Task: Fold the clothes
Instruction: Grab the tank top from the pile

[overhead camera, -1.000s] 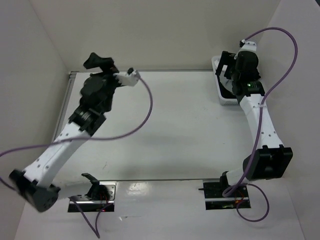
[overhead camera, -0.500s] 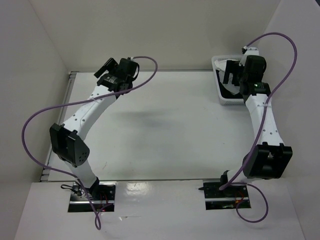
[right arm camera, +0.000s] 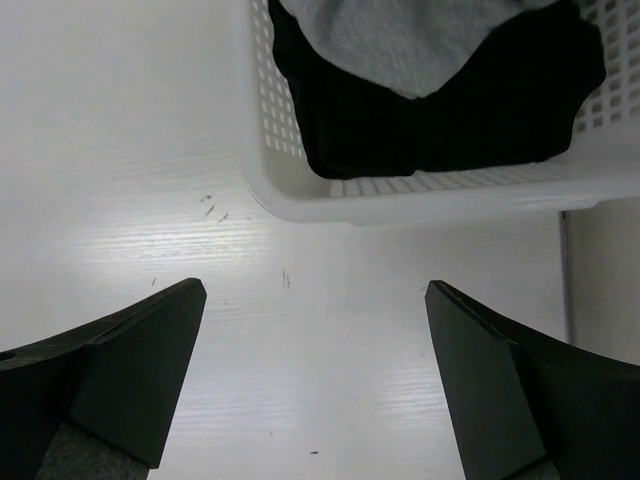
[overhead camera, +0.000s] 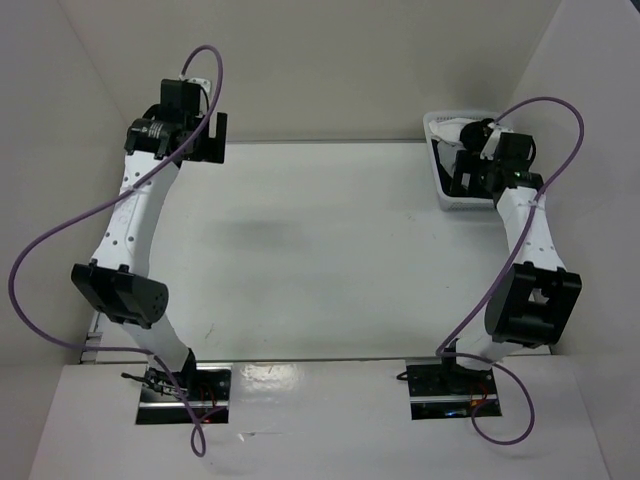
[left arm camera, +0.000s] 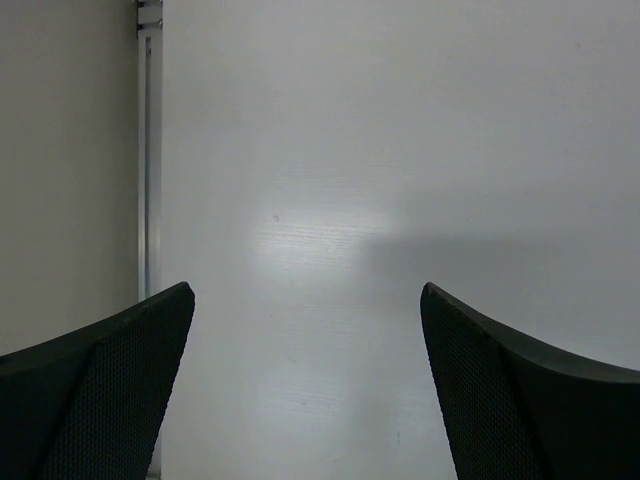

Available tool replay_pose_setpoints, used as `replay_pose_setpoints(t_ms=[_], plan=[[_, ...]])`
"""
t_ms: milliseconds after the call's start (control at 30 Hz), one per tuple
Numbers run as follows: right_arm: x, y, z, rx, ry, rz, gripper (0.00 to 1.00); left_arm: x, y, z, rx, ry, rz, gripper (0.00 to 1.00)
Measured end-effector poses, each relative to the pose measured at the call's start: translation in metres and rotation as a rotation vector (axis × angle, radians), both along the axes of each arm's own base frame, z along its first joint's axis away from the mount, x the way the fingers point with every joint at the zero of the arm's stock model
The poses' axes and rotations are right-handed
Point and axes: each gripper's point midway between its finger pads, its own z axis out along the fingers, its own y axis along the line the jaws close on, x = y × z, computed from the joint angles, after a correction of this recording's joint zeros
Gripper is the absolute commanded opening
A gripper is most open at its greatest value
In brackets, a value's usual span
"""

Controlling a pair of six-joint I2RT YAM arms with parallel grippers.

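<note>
The clothes [right arm camera: 440, 120], a plain black top, lie bunched in a white perforated basket [right arm camera: 420, 205], partly under a grey garment [right arm camera: 400, 40]. In the right wrist view my right gripper [right arm camera: 313, 292] hangs open over bare table just in front of the basket's near wall, with nothing between its fingers. From above, the right gripper [overhead camera: 466, 168] is at the basket [overhead camera: 441, 198] in the far right corner. My left gripper [overhead camera: 212, 140] is high at the far left corner. It is open over bare table [left arm camera: 305, 292] and holds nothing.
A white cloth [overhead camera: 447, 130] shows at the back of the basket. White walls close in the table at the back and on both sides. A metal rail [left arm camera: 150, 150] runs along the table's left edge. Purple cables loop off both arms.
The left arm has lowered and turned its gripper at the far left corner. The right wrist has turned and shifted slightly at the basket. Both grippers stayed open.
</note>
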Motion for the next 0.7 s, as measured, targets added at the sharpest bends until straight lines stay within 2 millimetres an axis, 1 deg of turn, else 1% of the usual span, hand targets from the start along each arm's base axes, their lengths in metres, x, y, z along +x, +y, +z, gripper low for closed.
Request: replay_pose_setpoints(t_ms=[33, 133, 167, 233, 333, 367, 400, 467, 533, 567, 600, 633, 667, 700], plan=[[-0.001, -0.002, -0.005, 0.003, 0.015, -0.005, 1.00, -0.001, 0.001, -0.001, -0.008, -0.005, -0.003, 1.00], [0.004, 0.000, -0.012, -0.017, 0.043, -0.005, 1.00, -0.024, 0.008, -0.012, -0.032, 0.023, -0.014, 1.00], [0.009, 0.002, -0.011, -0.032, 0.047, 0.003, 1.00, -0.031, 0.010, -0.013, -0.046, 0.027, -0.029, 1.00], [0.021, 0.008, -0.009, -0.058, 0.047, 0.024, 1.00, -0.038, 0.017, -0.012, -0.062, -0.009, -0.053, 1.00], [0.033, 0.014, -0.002, -0.091, 0.049, 0.046, 1.00, -0.056, 0.028, -0.022, -0.076, -0.064, -0.069, 1.00], [0.036, 0.014, 0.000, -0.099, 0.050, 0.048, 1.00, -0.062, 0.029, -0.026, -0.076, -0.067, -0.073, 1.00], [0.038, 0.012, 0.003, -0.112, 0.052, 0.048, 1.00, -0.064, 0.027, -0.027, -0.077, -0.075, -0.083, 1.00], [0.045, 0.006, 0.012, -0.139, 0.045, 0.036, 1.00, -0.056, 0.020, -0.026, -0.077, -0.109, -0.105, 1.00], [0.053, -0.003, 0.020, -0.168, 0.036, 0.021, 0.92, -0.042, 0.013, -0.034, -0.085, -0.123, -0.129, 1.00], [0.059, -0.008, 0.023, -0.176, 0.035, 0.012, 0.90, -0.038, 0.011, -0.042, -0.090, -0.110, -0.138, 1.00], [0.067, -0.015, 0.027, -0.183, 0.029, -0.001, 0.85, -0.033, 0.010, -0.053, -0.092, -0.086, -0.147, 1.00], [0.074, -0.022, 0.029, -0.188, 0.023, -0.014, 0.82, -0.029, 0.009, -0.064, -0.091, -0.055, -0.154, 1.00], [0.083, -0.034, 0.028, -0.192, 0.024, -0.033, 0.78, -0.026, 0.010, -0.072, -0.091, -0.038, -0.154, 1.00], [0.088, -0.042, 0.027, -0.194, 0.023, -0.044, 0.78, -0.023, 0.010, -0.080, -0.093, -0.014, -0.156, 1.00]])
